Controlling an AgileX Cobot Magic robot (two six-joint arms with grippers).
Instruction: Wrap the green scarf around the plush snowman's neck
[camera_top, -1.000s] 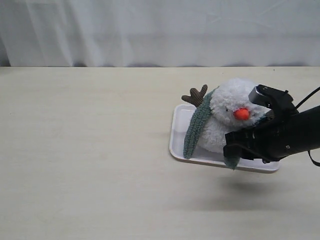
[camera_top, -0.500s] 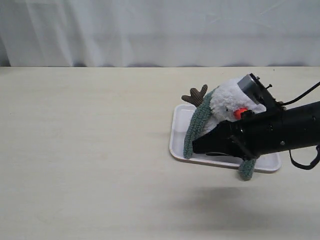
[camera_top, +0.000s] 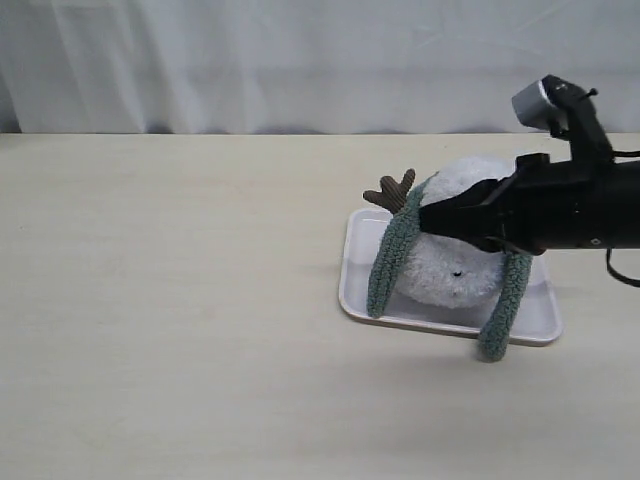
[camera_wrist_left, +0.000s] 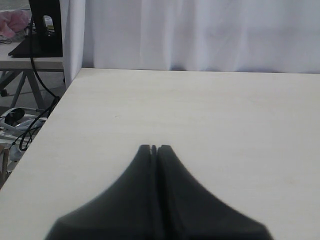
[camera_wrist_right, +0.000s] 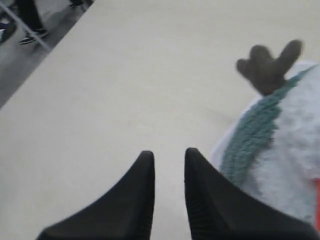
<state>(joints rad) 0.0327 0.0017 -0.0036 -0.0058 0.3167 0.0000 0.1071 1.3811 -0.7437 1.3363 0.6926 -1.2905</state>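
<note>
The plush snowman (camera_top: 450, 275) lies on a white tray (camera_top: 352, 285), its face hidden behind my right arm in the exterior view. The green scarf (camera_top: 392, 255) runs across its neck. One end hangs over the snowman's left side and the other end (camera_top: 503, 310) droops over the tray's front edge. My right gripper (camera_top: 425, 216) hovers at the snowman's head, open and holding nothing. Its wrist view shows the gripper (camera_wrist_right: 168, 152) beside the scarf (camera_wrist_right: 252, 132), the white plush (camera_wrist_right: 295, 150) and a brown twig arm (camera_wrist_right: 267, 67). My left gripper (camera_wrist_left: 154, 147) is shut over bare table, out of the exterior view.
The pale wooden table (camera_top: 180, 300) stretches left and in front of the tray. A white curtain (camera_top: 300, 60) hangs along the far edge. The left wrist view shows the table's edge with cables and a stand (camera_wrist_left: 42, 30) beyond it.
My right arm has risen from the tray's front edge and swung across the snowman's head. The scarf end it carried now hangs free over the tray's front edge.
</note>
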